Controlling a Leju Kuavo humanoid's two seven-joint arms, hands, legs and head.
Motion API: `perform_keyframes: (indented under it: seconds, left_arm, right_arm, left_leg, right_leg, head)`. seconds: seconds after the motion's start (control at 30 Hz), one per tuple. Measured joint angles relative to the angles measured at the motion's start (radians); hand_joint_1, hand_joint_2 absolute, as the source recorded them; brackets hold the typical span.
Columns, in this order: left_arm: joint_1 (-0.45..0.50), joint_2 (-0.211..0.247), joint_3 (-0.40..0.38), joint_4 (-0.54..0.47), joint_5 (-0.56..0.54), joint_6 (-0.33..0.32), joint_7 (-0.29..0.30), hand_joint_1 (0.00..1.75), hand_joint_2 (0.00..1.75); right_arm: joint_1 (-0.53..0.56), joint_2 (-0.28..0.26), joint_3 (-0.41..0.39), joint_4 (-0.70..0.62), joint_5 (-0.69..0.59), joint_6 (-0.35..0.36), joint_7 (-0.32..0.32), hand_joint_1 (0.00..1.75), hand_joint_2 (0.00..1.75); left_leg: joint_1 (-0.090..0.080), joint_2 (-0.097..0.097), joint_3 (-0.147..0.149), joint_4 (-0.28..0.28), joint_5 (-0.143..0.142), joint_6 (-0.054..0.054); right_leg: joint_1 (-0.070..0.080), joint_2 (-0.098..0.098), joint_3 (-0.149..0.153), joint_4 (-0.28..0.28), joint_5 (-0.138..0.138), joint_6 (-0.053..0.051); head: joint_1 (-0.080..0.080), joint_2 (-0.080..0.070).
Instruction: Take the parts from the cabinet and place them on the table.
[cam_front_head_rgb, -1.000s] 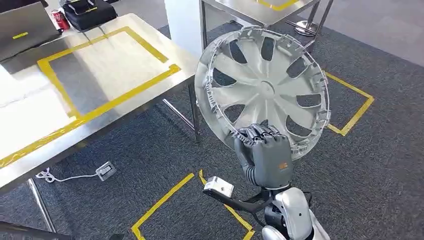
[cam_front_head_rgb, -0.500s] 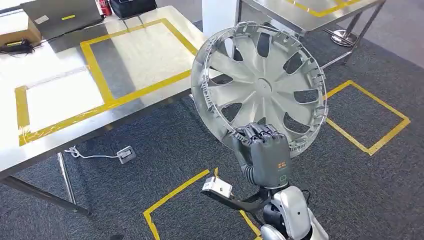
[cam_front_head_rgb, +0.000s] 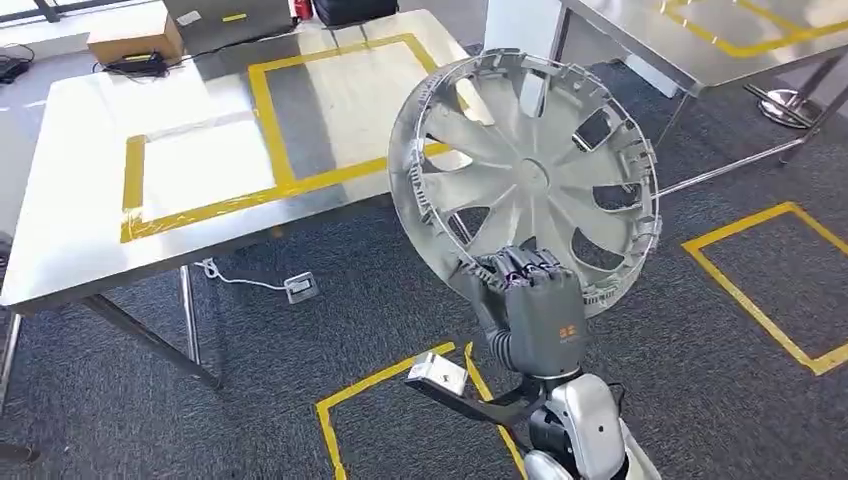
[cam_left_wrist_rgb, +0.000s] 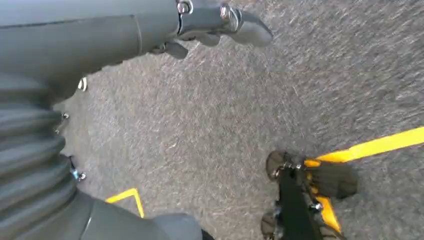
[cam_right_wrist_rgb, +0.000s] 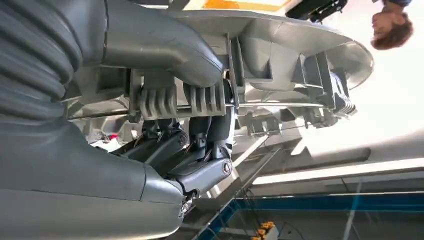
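Low in the frame, right of centre, the right hand (cam_front_head_rgb: 533, 312) has its fingers curled tight over the lower rim of a silver wheel cover (cam_front_head_rgb: 524, 180), holding it upright in mid-frame with its ribbed back facing us. The left hand (cam_left_wrist_rgb: 150, 35) hangs over dark grey carpet (cam_front_head_rgb: 700, 400), fingers spread, gripping nothing. Yellow tape outlines (cam_front_head_rgb: 400, 385) mark the carpet below. Beyond the cover, in the upper left, stands the steel tabletop (cam_front_head_rgb: 80, 230) with yellow tape rectangles (cam_front_head_rgb: 270, 130). At its far edge sits a cardboard box (cam_front_head_rgb: 135, 40).
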Motion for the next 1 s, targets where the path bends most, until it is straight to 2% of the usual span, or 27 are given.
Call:
perform_keyframes:
  seconds: [0.03, 0.07, 0.1, 0.13, 0.17, 0.2, 0.23, 0.27, 0.3, 0.33, 0.37, 0.4, 0.5, 0.53, 0.57, 0.6, 0.63, 0.67, 0.7, 0.73, 0.77, 0.83, 0.87, 0.9, 0.93, 0.97, 1.0]
  left_arm:
    - [0.002, 0.002, 0.000, 0.000, 0.000, 0.000, 0.000, 0.00, 1.75]
    - [0.001, -0.001, 0.000, 0.000, 0.000, 0.000, 0.000, 0.00, 1.75]
    - [-0.002, -0.001, 0.000, 0.000, 0.000, 0.000, 0.000, 0.00, 1.75]
    - [-0.004, -0.001, 0.000, 0.000, 0.000, 0.000, 0.000, 0.00, 1.75]
    - [-0.004, -0.001, 0.000, 0.000, 0.000, 0.000, 0.000, 0.00, 1.75]
    - [-0.003, -0.001, 0.000, 0.000, 0.000, 0.000, 0.000, 0.00, 1.75]
    - [-0.001, 0.000, 0.000, 0.000, 0.000, 0.000, 0.000, 0.00, 1.75]
    - [-0.001, 0.000, 0.000, 0.000, 0.000, 0.000, 0.000, 0.00, 1.75]
    - [-0.001, 0.001, 0.000, 0.000, 0.000, 0.000, 0.000, 0.00, 1.75]
    - [-0.002, 0.002, 0.000, 0.000, 0.000, 0.000, -0.001, 0.00, 1.75]
    - [-0.005, 0.002, 0.000, -0.001, 0.000, 0.000, -0.001, 0.00, 1.75]
    - [-0.008, 0.002, 0.000, -0.001, 0.000, 0.000, -0.001, 0.00, 1.75]
    - [-0.004, 0.002, 0.001, -0.001, 0.000, 0.000, -0.001, 0.00, 1.75]
    - [-0.004, 0.002, 0.001, -0.001, 0.000, -0.001, -0.003, 0.00, 1.75]
    - [-0.005, 0.001, 0.001, -0.001, 0.000, -0.001, -0.006, 0.00, 1.75]
    - [-0.008, 0.001, 0.001, -0.001, 0.000, -0.001, -0.009, 0.00, 1.75]
    - [-0.010, 0.002, 0.001, -0.001, 0.000, -0.001, -0.010, 0.00, 1.75]
    - [-0.011, 0.002, 0.001, -0.001, -0.001, -0.001, -0.009, 0.00, 1.75]
    - [-0.010, 0.002, 0.001, -0.001, -0.001, -0.001, -0.003, 0.00, 1.75]
    - [-0.008, 0.002, 0.002, -0.001, -0.001, -0.001, 0.000, 0.00, 1.75]
    - [-0.007, 0.002, 0.003, 0.000, -0.001, -0.001, 0.003, 0.00, 1.75]
    - [-0.008, 0.001, 0.003, 0.000, -0.004, -0.001, 0.008, 0.00, 1.75]
    - [-0.008, 0.001, 0.003, 0.000, -0.005, -0.001, 0.009, 0.00, 1.75]
    - [-0.009, 0.001, 0.003, 0.000, -0.006, -0.001, 0.011, 0.00, 1.75]
    - [-0.008, 0.002, 0.003, -0.001, -0.010, -0.001, 0.012, 0.00, 1.75]
    - [-0.008, 0.004, 0.003, -0.001, -0.011, -0.001, 0.015, 0.00, 1.75]
    - [-0.009, 0.005, 0.003, -0.001, -0.011, -0.001, 0.017, 0.00, 1.75]
  right_arm:
    - [-0.001, 0.001, 0.000, 0.000, 0.000, 0.000, 0.000, 1.75, 1.75]
    - [-0.001, 0.001, 0.000, 0.000, 0.000, 0.000, 0.000, 1.75, 1.75]
    - [-0.002, 0.001, 0.000, -0.001, 0.000, 0.001, 0.000, 1.75, 1.75]
    - [-0.002, 0.001, 0.000, -0.001, 0.000, 0.002, 0.000, 1.75, 1.75]
    - [-0.002, 0.001, 0.000, -0.001, 0.000, 0.002, -0.001, 1.75, 1.75]
    - [-0.002, 0.001, 0.000, -0.001, 0.000, 0.002, -0.001, 1.75, 1.75]
    - [-0.002, 0.001, 0.000, -0.001, 0.000, 0.003, -0.001, 1.75, 1.75]
    - [-0.002, 0.001, 0.000, -0.001, 0.000, 0.003, -0.001, 1.75, 1.75]
    - [-0.003, 0.001, 0.000, -0.001, -0.001, 0.003, -0.002, 1.75, 1.75]
    - [-0.004, 0.001, 0.000, -0.001, -0.002, 0.004, -0.004, 1.75, 1.75]
    - [-0.006, 0.001, 0.000, -0.001, -0.003, 0.005, -0.007, 1.75, 1.75]
    - [-0.009, 0.000, 0.000, 0.000, -0.004, 0.005, -0.010, 1.75, 1.75]
    - [-0.025, 0.000, 0.002, 0.001, -0.011, 0.005, -0.018, 1.75, 1.75]
    - [-0.031, 0.000, 0.002, 0.001, -0.013, 0.005, -0.018, 1.75, 1.75]
    - [-0.035, 0.000, 0.003, 0.003, -0.016, 0.004, -0.018, 1.75, 1.75]
    - [-0.035, 0.000, 0.003, 0.003, -0.016, 0.003, -0.018, 1.75, 1.75]
    - [-0.035, 0.000, 0.003, 0.007, -0.017, 0.003, -0.018, 1.75, 1.75]
    - [-0.035, -0.001, 0.004, 0.010, -0.020, 0.003, -0.018, 1.75, 1.75]
    - [-0.035, -0.001, 0.005, 0.013, -0.026, 0.002, -0.018, 1.75, 1.75]
    - [-0.036, -0.001, 0.005, 0.016, -0.036, 0.000, -0.018, 1.75, 1.75]
    - [-0.036, -0.001, 0.005, 0.020, -0.043, -0.001, -0.016, 1.75, 1.75]
    - [-0.039, -0.001, 0.005, 0.025, -0.052, -0.004, -0.014, 1.75, 1.75]
    - [-0.042, -0.001, 0.005, 0.027, -0.055, -0.007, -0.014, 1.75, 1.75]
    - [-0.043, 0.000, 0.005, 0.029, -0.056, -0.011, -0.012, 1.75, 1.75]
    - [-0.043, 0.000, 0.005, 0.030, -0.056, -0.015, -0.011, 1.75, 1.75]
    - [-0.044, 0.000, 0.005, 0.032, -0.056, -0.018, -0.009, 1.75, 1.75]
    - [-0.045, 0.000, 0.005, 0.034, -0.056, -0.020, -0.007, 1.75, 1.75]
  left_leg:
    - [0.001, 0.027, -0.004, 0.010, -0.007, -0.002]
    - [-0.006, 0.085, -0.021, 0.045, -0.034, -0.004]
    - [-0.006, 0.117, -0.053, 0.116, -0.076, -0.008]
    - [-0.005, 0.130, -0.092, 0.202, -0.116, -0.010]
    - [-0.005, 0.133, -0.124, 0.276, -0.145, -0.011]
    - [-0.005, 0.134, -0.141, 0.318, -0.153, -0.012]
    - [-0.005, 0.136, -0.131, 0.305, -0.135, -0.012]
    - [-0.005, 0.139, -0.099, 0.249, -0.102, -0.011]
    - [-0.005, 0.147, -0.051, 0.164, -0.063, -0.009]
    - [-0.006, 0.174, 0.001, 0.072, -0.030, -0.006]
    - [-0.015, 0.223, 0.027, 0.013, -0.040, 0.000]
    - [-0.017, 0.208, 0.029, 0.011, -0.033, 0.018]
    - [-0.020, 0.176, 0.017, 0.013, -0.029, 0.035]
    - [-0.011, 0.165, 0.021, 0.007, -0.022, 0.045]
    - [-0.010, 0.155, 0.018, 0.007, -0.020, 0.048]
    - [-0.009, 0.146, 0.016, 0.007, -0.019, 0.053]
    - [-0.009, 0.135, 0.015, 0.007, -0.018, 0.056]
    - [-0.010, 0.124, 0.013, 0.007, -0.017, 0.057]
    - [-0.010, 0.118, 0.013, 0.007, -0.017, 0.058]
    - [-0.011, 0.109, 0.013, 0.008, -0.017, 0.058]
    - [-0.011, 0.101, 0.013, 0.009, -0.017, 0.057]
    - [-0.011, 0.087, 0.014, 0.013, -0.016, 0.055]
    - [-0.010, 0.084, 0.012, 0.013, -0.016, 0.052]
    - [-0.017, 0.080, 0.008, 0.017, -0.016, 0.042]
    - [-0.017, 0.079, 0.004, 0.018, -0.016, 0.039]
    - [-0.018, 0.082, 0.005, 0.016, -0.017, 0.050]
    - [-0.016, 0.084, 0.006, 0.013, -0.015, 0.043]
  right_leg:
    - [-0.004, -0.017, 0.003, -0.007, 0.005, -0.008]
    - [-0.002, -0.025, 0.003, -0.009, 0.005, -0.019]
    - [0.001, -0.039, 0.002, -0.009, 0.006, -0.021]
    - [0.003, -0.052, 0.002, -0.009, 0.005, -0.022]
    - [0.004, -0.066, 0.001, -0.009, 0.004, -0.024]
    - [0.005, -0.077, 0.001, -0.009, 0.004, -0.023]
    - [0.005, -0.091, 0.002, -0.008, 0.004, -0.023]
    - [0.005, -0.101, 0.003, -0.008, 0.004, -0.023]
    - [0.005, -0.113, 0.004, -0.008, 0.002, -0.020]
    - [0.005, -0.122, 0.007, -0.006, 0.000, -0.017]
    - [0.012, -0.130, 0.006, -0.003, -0.004, -0.010]
    - [0.016, -0.138, 0.005, 0.000, -0.007, -0.004]
    - [0.017, -0.164, 0.009, -0.005, -0.003, 0.013]
    - [0.012, -0.152, 0.008, -0.001, -0.011, 0.023]
    - [0.008, -0.099, -0.001, 0.026, -0.032, 0.027]
    - [0.006, -0.066, -0.029, 0.088, -0.071, 0.029]
    - [0.005, -0.052, -0.069, 0.173, -0.113, 0.032]
    - [0.006, -0.047, -0.110, 0.255, -0.144, 0.033]
    - [0.007, -0.047, -0.136, 0.305, -0.153, 0.033]
    - [0.007, -0.046, -0.140, 0.307, -0.137, 0.031]
    - [0.007, -0.046, -0.122, 0.262, -0.101, 0.028]
    - [0.007, -0.042, -0.034, 0.076, -0.005, 0.018]
    - [0.007, -0.032, -0.006, 0.010, 0.001, 0.011]
    - [0.013, -0.032, -0.004, 0.000, 0.000, 0.011]
    - [0.010, -0.032, -0.007, -0.003, 0.005, 0.011]
    - [0.009, -0.032, -0.009, -0.004, 0.006, 0.015]
    - [0.012, -0.031, -0.009, -0.003, 0.007, 0.013]
  head:
    - [0.000, 0.000]
    - [-0.011, 0.000]
    - [-0.012, 0.000]
    - [-0.012, 0.000]
    - [-0.013, 0.000]
    - [-0.013, 0.000]
    - [-0.013, 0.000]
    - [-0.013, 0.000]
    - [-0.013, 0.000]
    - [-0.013, 0.000]
    - [-0.013, 0.000]
    - [-0.012, 0.000]
    - [-0.009, 0.000]
    - [-0.009, 0.000]
    - [-0.007, 0.000]
    - [-0.003, 0.000]
    - [0.001, 0.000]
    - [0.000, 0.000]
    - [0.001, 0.000]
    - [0.000, 0.000]
    - [0.001, 0.000]
    - [0.001, 0.000]
    - [0.001, 0.000]
    - [0.000, 0.000]
    - [0.000, 0.000]
    - [0.000, 0.000]
    - [-0.001, 0.000]
